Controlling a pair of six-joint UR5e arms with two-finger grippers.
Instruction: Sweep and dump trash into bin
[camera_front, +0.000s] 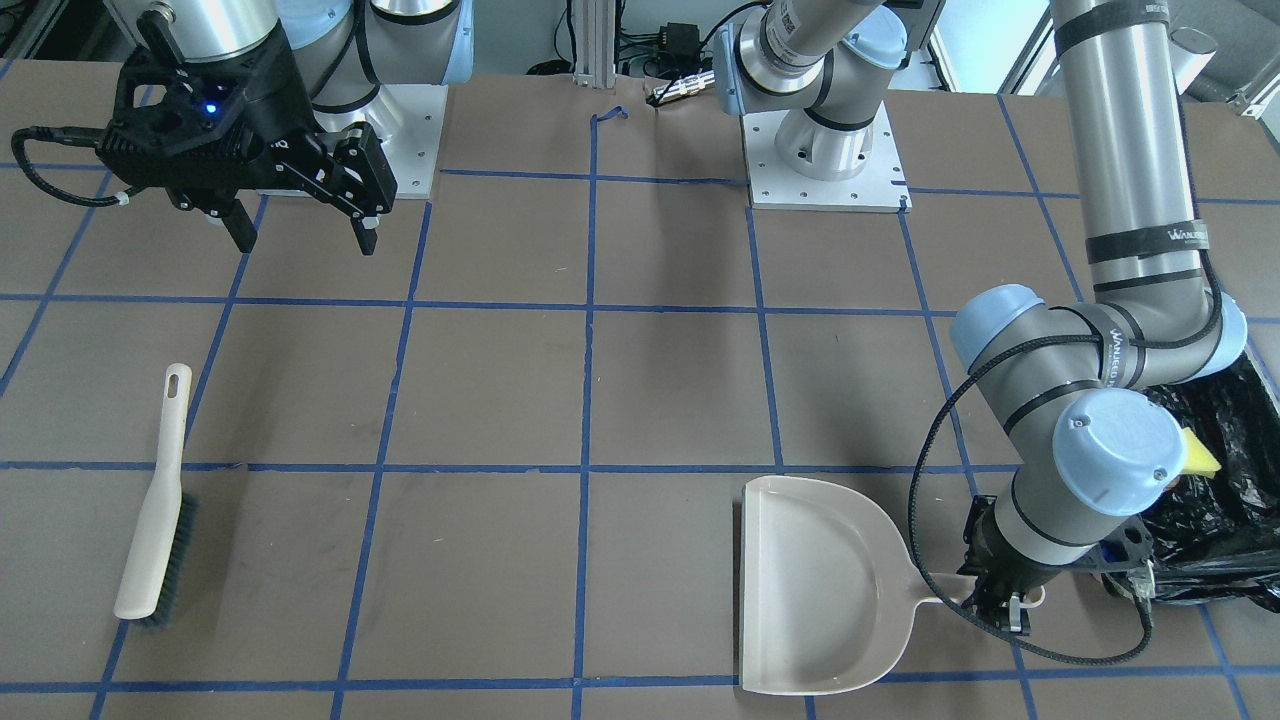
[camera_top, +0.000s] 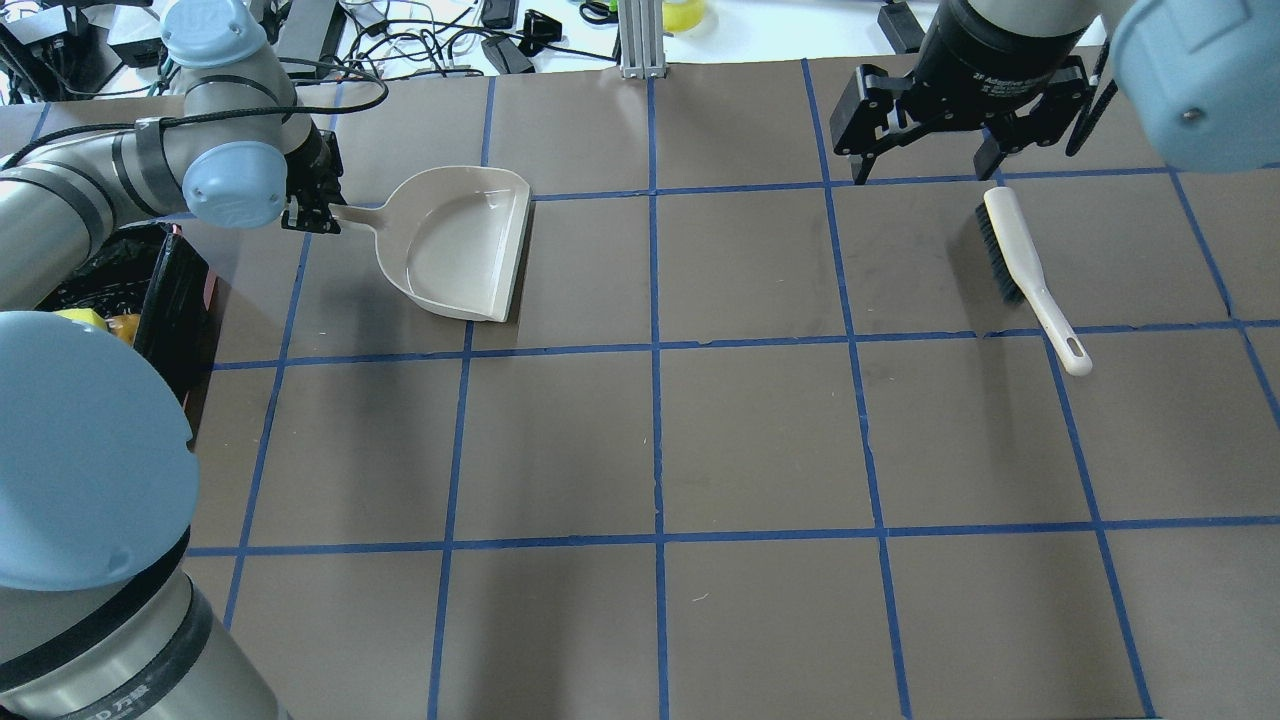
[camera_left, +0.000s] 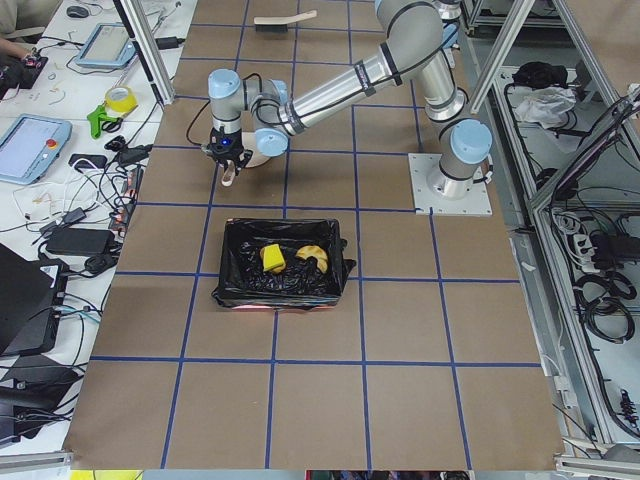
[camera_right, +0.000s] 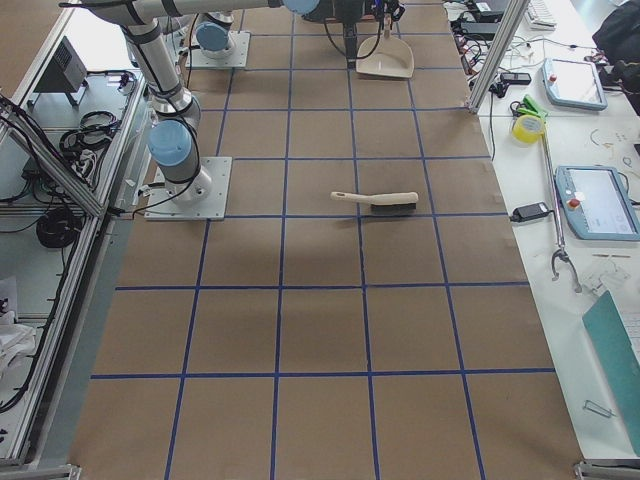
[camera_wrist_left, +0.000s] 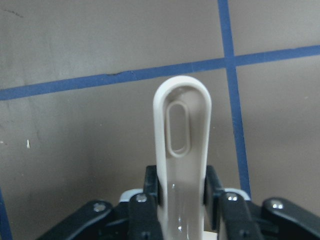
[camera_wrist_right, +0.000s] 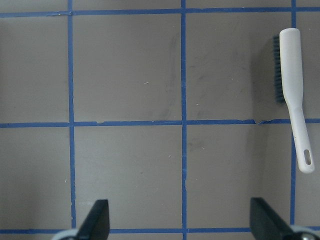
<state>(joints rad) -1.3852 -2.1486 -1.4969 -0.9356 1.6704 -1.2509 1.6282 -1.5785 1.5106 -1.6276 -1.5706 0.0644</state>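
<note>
The bin (camera_left: 275, 297), a box lined with a black bag, stands at the table's left end; it also shows in the front view (camera_front: 1230, 540) and the overhead view (camera_top: 170, 290). In it lie a yellow wedge (camera_left: 271, 258) and an amber blob (camera_left: 314, 258). I can also make out the cream crescent. My left gripper (camera_wrist_left: 181, 186) is shut on the handle of the empty beige dustpan (camera_top: 460, 245), which sits low and level beside the bin. My right gripper (camera_top: 925, 165) hangs open and empty above the table, just beyond the brush head.
A cream hand brush (camera_top: 1020, 260) with dark bristles lies on the table on the right, under my right gripper; it also shows in the right wrist view (camera_wrist_right: 292, 90). Blue tape lines grid the brown table. Cables and tablets lie past the far edge.
</note>
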